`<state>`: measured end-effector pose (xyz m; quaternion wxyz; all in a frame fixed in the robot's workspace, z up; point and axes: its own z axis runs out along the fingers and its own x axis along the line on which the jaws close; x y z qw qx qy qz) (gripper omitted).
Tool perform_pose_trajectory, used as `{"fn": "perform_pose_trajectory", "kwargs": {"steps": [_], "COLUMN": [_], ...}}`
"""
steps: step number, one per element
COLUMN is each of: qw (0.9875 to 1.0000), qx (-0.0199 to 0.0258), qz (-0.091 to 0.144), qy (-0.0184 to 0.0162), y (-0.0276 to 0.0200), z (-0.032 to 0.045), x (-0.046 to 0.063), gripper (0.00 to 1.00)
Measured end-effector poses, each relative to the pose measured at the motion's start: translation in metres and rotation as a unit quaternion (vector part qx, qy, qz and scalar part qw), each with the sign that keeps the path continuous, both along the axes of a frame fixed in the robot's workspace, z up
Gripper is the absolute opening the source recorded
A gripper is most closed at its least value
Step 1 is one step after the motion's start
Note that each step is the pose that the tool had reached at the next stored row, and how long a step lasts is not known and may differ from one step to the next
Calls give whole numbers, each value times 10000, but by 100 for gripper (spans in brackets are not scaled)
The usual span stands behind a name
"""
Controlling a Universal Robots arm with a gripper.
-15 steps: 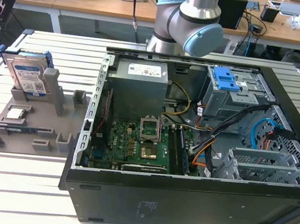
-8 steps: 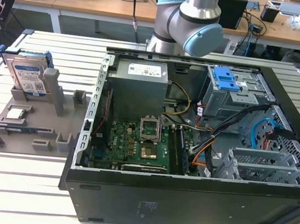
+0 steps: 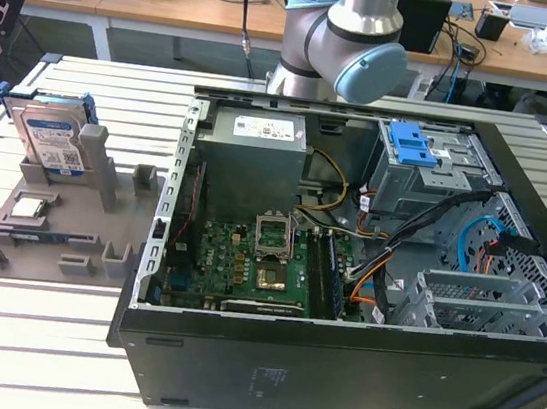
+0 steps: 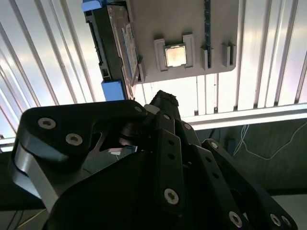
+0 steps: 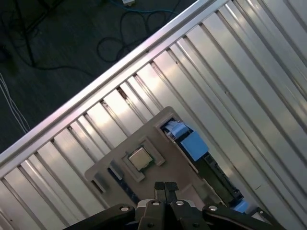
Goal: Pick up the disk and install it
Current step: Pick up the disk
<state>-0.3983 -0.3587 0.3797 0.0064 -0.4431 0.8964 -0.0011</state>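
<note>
Your gripper [image 5: 165,188] hangs clenched and empty over the holder [image 5: 151,136] — the disk [image 3: 55,140] stands upright in it, nine o'clock of the case [image 3: 332,374], exterior view.

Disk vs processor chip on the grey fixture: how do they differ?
Pose: the disk stands on edge in a slot of the grey fixture; the processor chip lies flat in a recess. Size: the disk is far larger than the chip. Look: the disk has a blue bracket and printed label; the chip is a bare silver square. Both sit on the same fixture.
</note>
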Motion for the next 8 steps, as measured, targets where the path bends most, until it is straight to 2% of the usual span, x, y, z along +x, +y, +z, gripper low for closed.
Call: {"fn": "perform_pose_trajectory", "kwargs": {"steps": [5, 8], "qw": [9997, 9990], "qx": [0, 0], "qz": [252, 451], "qy": [0, 0], "y": [0, 0], "z": [0, 0], "x": [0, 0], "gripper": [11, 11]}}
